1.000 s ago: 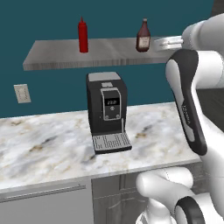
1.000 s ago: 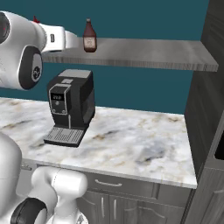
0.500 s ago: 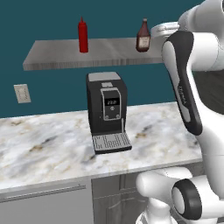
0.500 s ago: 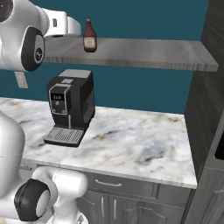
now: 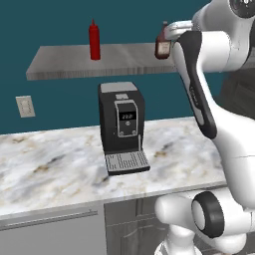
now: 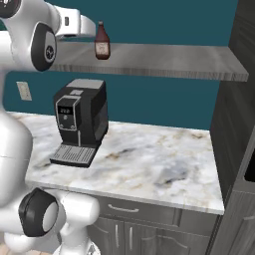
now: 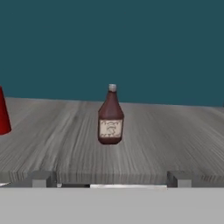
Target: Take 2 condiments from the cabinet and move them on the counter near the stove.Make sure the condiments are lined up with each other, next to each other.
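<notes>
Brown bottle (image 7: 110, 118) upright — gripper (image 7: 109, 178) wide, facing it

Brown bottle (image 6: 102, 41) (upright) on shelf (image 6: 164, 61), coffee machine (image 6: 79, 121) below — counter (image 6: 159, 164)

The shelf (image 7: 144, 144) looks like matt grey wood with fine, streaky grain. On it the brown bottle (image 7: 110, 117) is glossy with a pale paper-like label, and at its 9 o'clock the red bottle (image 5: 94, 41) looks like smooth plastic.
</notes>
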Tool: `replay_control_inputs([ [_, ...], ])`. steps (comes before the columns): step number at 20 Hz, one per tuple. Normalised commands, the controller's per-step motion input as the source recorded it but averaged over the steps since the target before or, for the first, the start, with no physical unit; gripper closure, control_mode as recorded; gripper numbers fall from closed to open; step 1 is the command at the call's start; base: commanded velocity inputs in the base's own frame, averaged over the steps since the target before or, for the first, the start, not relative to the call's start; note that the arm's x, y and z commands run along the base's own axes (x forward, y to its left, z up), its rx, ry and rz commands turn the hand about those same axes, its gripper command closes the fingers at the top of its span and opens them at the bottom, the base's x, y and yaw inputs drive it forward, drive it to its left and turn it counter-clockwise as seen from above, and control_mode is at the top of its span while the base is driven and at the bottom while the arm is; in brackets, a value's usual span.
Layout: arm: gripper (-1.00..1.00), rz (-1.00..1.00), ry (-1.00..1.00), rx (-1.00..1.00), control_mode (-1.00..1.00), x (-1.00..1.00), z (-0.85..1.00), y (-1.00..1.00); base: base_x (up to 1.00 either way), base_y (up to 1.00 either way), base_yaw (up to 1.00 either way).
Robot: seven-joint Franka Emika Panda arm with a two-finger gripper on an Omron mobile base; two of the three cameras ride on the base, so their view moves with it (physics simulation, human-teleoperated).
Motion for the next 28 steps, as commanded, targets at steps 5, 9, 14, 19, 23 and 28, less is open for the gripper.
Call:
replay_control_inputs([
  [5,-1.0,-0.09,0.0,0.0,-1.0,0.41,-0.01,0.05,0.0,0.0,0.0],
  [9,-1.0,-0.06,0.0,0.0,-1.0,0.46,0.0,0.03,0.0,0.0,0.0],
  [14,-1.0,-0.04,0.04,0.0,-1.0,0.53,-0.02,0.0,0.0,0.0,0.0],
  [19,-1.0,-0.03,0.1,0.0,-1.0,0.49,-0.1,0.0,0.0,0.0,0.0],
  [23,-1.0,-0.03,0.1,0.0,-1.0,0.49,-0.03,0.0,0.0,0.0,0.0],
  [28,-1.0,-0.04,0.03,0.0,-1.0,0.44,0.0,0.0,0.0,0.0,0.0],
])
